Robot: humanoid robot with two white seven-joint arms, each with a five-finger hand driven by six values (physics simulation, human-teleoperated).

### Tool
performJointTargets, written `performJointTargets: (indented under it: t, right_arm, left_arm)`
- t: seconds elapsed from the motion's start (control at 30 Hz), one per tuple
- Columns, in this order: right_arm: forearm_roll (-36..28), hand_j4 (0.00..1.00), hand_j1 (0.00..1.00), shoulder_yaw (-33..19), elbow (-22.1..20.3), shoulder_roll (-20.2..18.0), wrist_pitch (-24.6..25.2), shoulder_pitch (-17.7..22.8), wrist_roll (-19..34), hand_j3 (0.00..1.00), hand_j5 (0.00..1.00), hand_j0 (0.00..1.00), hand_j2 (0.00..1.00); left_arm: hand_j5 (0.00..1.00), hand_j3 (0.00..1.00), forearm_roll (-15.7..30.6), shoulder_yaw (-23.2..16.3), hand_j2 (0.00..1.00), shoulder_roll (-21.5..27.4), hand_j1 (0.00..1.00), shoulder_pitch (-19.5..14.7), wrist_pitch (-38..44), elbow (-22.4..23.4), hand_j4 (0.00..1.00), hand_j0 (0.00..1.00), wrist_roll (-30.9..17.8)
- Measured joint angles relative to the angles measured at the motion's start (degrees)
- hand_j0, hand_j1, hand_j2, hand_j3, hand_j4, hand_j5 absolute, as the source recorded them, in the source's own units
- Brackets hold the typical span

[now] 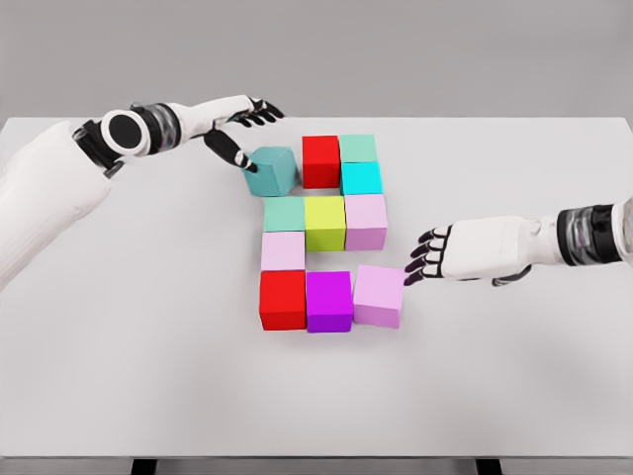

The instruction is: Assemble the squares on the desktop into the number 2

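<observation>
White tabletop (148, 376) carries eleven cubes, most packed into a blocky figure. Landmark: yellow-green cube (324, 222) at the figure's centre.

Above it, red cube (320, 160); right of that, pale green cube (357, 148) over cyan cube (361, 178). Teal cube (272, 170) sits up-left of the landmark, turned askew, just beside the red cube, not flush.

Left of the landmark, mint cube (284, 214); right of it, lilac cube (365, 221). Down-left, pink cube (284, 250).

Bottom row, below the landmark: second red cube (283, 299), purple cube (329, 301), then a light purple cube (379, 296), slightly rotated.

Left hand (240, 129) up-left of the landmark: one finger extended down, tip touching the teal cube's left edge, other fingers loosely spread; grips nothing.

Right hand (435, 255) well right of the landmark, fingers open, tips close to the light purple cube's right face; contact unclear. Holds nothing.
</observation>
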Motion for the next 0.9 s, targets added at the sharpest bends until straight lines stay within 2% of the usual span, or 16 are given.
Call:
performJointTargets:
  t: [0.6,0.9]
  right_arm:
    - [-1.66,1.0,1.0,0.07,1.82,0.99,0.0,-1.5,0.0,1.0,1.0,1.0,1.0]
    - [-1.65,1.0,1.0,0.79,4.96,0.88,0.0,-2.37,0.0,1.0,1.0,1.0,1.0]
  left_arm:
    - [0.95,0.95,-0.12,-1.23,0.95,-1.32,0.95,0.88,0.24,0.01,0.95,0.95,-0.07]
    - [0.95,0.95,-0.35,-1.18,0.95,-2.25,0.95,-0.18,0.54,4.78,0.95,0.95,-0.07]
